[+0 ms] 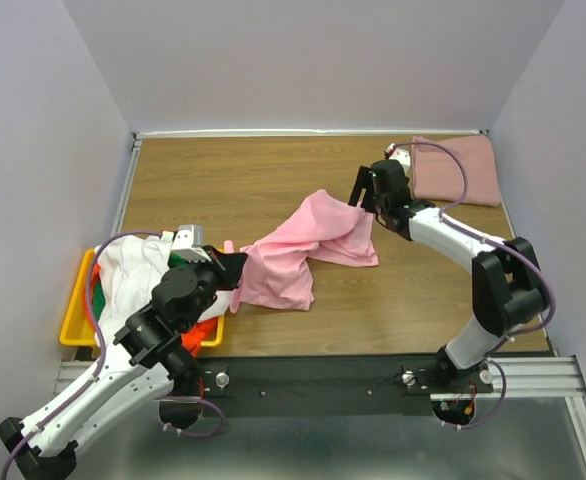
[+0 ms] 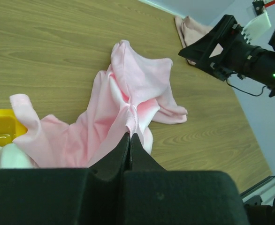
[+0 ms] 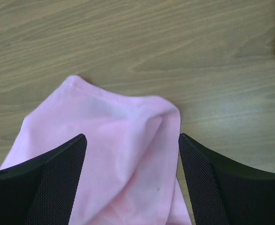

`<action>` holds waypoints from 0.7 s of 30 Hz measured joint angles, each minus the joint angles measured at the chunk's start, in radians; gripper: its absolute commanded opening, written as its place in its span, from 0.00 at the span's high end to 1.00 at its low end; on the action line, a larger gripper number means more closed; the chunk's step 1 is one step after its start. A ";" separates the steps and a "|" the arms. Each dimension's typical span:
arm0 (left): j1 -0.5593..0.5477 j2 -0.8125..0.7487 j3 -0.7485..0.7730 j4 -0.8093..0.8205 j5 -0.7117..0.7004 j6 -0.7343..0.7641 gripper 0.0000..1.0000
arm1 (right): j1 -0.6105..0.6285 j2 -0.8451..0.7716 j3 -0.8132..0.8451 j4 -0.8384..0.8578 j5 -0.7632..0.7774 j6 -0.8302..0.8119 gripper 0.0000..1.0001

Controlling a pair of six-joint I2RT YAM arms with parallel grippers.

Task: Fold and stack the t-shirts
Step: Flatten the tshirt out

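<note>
A bright pink t-shirt [image 1: 308, 248] lies crumpled in the middle of the table; it also shows in the left wrist view [image 2: 123, 108] and the right wrist view [image 3: 114, 154]. My left gripper [image 1: 235, 268] is shut on its near left edge, the cloth pinched at the fingertips [image 2: 129, 137]. My right gripper [image 1: 361, 205] is open, its fingers [image 3: 57, 173] spread over the shirt's far right end, not gripping. A dusty rose-pink t-shirt [image 1: 456, 170] lies folded at the far right corner. White [image 1: 133, 268], orange [image 1: 203, 330] and green [image 1: 179, 259] t-shirts fill the bin.
A yellow plastic bin [image 1: 76, 320] stands at the table's near left edge beside my left arm. Grey walls close in the table on three sides. Bare wood stretches across the far left [image 1: 223, 180] and near right [image 1: 413, 300].
</note>
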 measured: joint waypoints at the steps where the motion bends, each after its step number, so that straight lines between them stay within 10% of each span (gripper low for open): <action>1: 0.000 -0.002 0.000 -0.001 -0.003 -0.004 1.00 | -0.004 0.019 0.018 0.002 -0.005 -0.002 0.16; 21: 0.000 0.023 0.000 -0.042 -0.012 -0.014 1.00 | -0.062 0.314 0.156 0.016 -0.027 -0.034 0.28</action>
